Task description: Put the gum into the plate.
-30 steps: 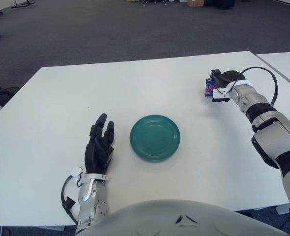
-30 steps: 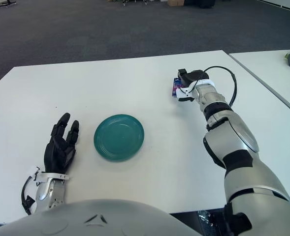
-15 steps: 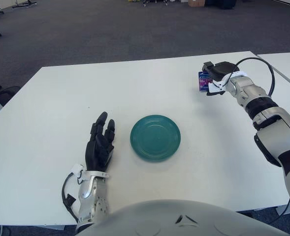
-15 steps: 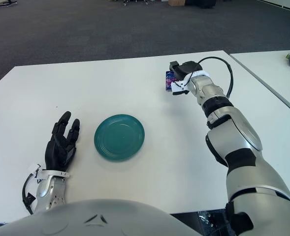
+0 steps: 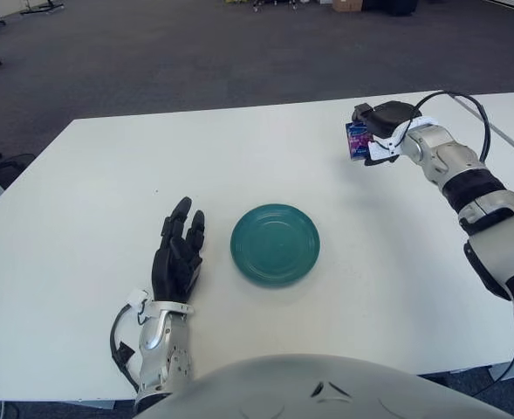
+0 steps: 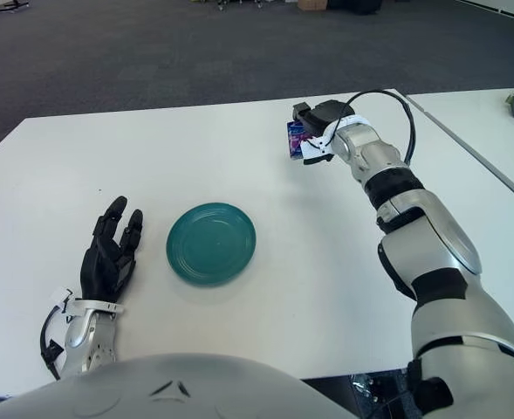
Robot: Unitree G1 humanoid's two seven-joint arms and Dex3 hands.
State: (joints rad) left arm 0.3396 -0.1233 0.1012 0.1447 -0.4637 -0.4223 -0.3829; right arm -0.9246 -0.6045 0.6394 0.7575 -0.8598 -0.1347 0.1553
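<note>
Now right hand (image 5: 380, 122) gripping the gum (image 5: 357, 140) above the white table's (image 5: 82, 192) far right, green plate (image 5: 275, 243) mid-table, left hand (image 5: 176, 257) beside it, fingers extended, holding nothing

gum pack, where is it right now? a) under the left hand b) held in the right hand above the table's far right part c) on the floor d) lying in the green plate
b: the right hand grips the gum pack, far from the green plate.
</note>
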